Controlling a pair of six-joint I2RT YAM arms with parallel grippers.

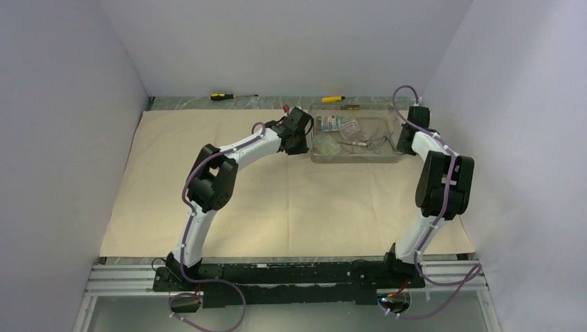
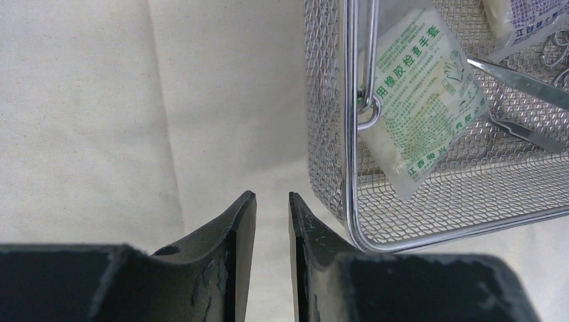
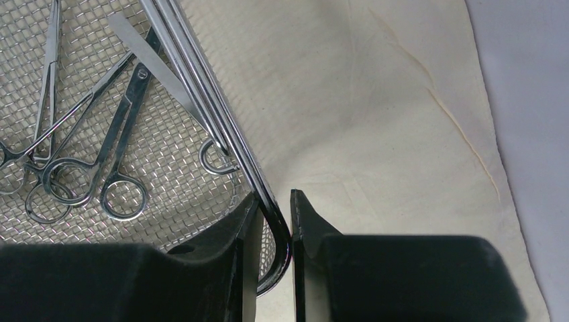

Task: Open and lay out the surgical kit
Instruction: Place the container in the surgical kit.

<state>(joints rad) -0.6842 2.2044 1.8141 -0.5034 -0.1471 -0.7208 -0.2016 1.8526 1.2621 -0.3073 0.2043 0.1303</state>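
Observation:
The beige wrap cloth point(image 1: 277, 200) lies spread flat on the table. The silver wire-mesh tray point(image 1: 360, 160) stands on its far right part. It holds three printed packets point(image 1: 329, 124) and steel clamps point(image 1: 374, 143). My left gripper point(image 1: 302, 142) is at the tray's left end. In the left wrist view its jaws point(image 2: 272, 196) stand a narrow gap apart over bare cloth, empty, with the tray rim point(image 2: 349, 134) and a green-printed packet point(image 2: 416, 87) just to the right. My right gripper point(image 3: 274, 196) is shut on the tray's rim point(image 3: 221, 114) at its right end, beside the clamps point(image 3: 121, 134).
Two yellow-and-black screwdrivers point(image 1: 225, 95) point(image 1: 334, 99) lie beyond the cloth's far edge. White walls close in on the left, back and right. The cloth's right edge point(image 3: 496, 174) runs close to the right wall.

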